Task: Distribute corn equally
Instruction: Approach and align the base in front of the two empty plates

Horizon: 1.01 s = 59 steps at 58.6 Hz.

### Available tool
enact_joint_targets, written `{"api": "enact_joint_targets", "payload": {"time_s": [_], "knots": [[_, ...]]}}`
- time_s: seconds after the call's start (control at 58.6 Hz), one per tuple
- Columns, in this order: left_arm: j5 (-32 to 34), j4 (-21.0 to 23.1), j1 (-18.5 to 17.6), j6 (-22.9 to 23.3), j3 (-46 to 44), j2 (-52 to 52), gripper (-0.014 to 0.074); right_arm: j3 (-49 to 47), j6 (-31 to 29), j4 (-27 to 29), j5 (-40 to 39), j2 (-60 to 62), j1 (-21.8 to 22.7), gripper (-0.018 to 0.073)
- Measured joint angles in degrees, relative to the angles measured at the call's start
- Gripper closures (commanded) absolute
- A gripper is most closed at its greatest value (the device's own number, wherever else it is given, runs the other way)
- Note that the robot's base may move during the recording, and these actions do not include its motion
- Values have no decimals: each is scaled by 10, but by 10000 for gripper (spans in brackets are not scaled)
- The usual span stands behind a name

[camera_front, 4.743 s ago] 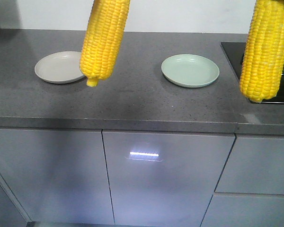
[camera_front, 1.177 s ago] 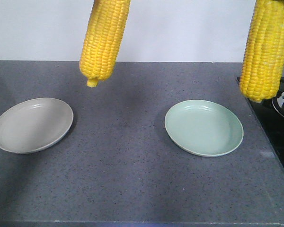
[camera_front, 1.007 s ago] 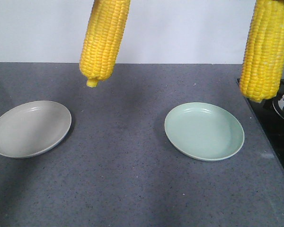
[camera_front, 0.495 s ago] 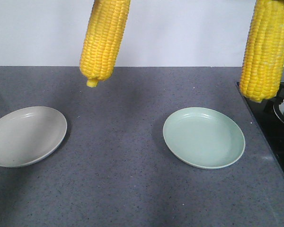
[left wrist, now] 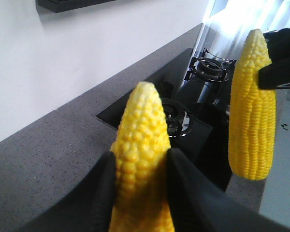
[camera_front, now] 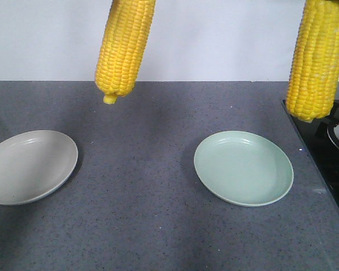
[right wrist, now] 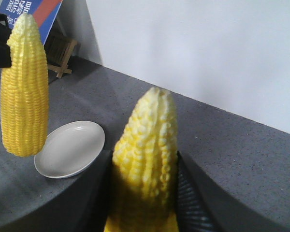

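Observation:
Two yellow corn cobs hang tip-down over the grey counter [camera_front: 147, 169]. The left corn [camera_front: 124, 51] hangs between a grey plate [camera_front: 28, 166] and a green plate [camera_front: 243, 167], and the right corn [camera_front: 316, 62] hangs past the green plate's right rim. Both plates hold nothing. In the left wrist view my left gripper [left wrist: 139, 162] is shut on its corn [left wrist: 140, 145]; the other cob [left wrist: 253, 106] hangs to the right. My right gripper [right wrist: 144, 169] is shut on its corn [right wrist: 145, 140], with the left cob [right wrist: 24, 92] and grey plate [right wrist: 70, 147] beyond. The front view shows neither gripper.
A black cooktop [camera_front: 336, 152] with burners [left wrist: 210, 67] takes up the counter's right end, just past the green plate. A white wall [camera_front: 214, 39] runs behind the counter. A sign and a small wooden stand [right wrist: 63, 58] sit at the counter's far left.
The front view has closed in on the counter: both plates have slid lower in the picture and the grey one further left. Both cobs keep their places in the picture, still gripped.

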State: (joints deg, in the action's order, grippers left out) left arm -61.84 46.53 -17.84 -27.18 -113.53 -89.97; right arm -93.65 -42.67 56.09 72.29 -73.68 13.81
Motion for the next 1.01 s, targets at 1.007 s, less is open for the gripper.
{"api": "enact_joint_targets", "payload": {"time_s": [1.007], "knots": [[0, 0, 0, 0, 0, 0, 602, 0, 0, 0, 0, 0, 0, 564]]}}
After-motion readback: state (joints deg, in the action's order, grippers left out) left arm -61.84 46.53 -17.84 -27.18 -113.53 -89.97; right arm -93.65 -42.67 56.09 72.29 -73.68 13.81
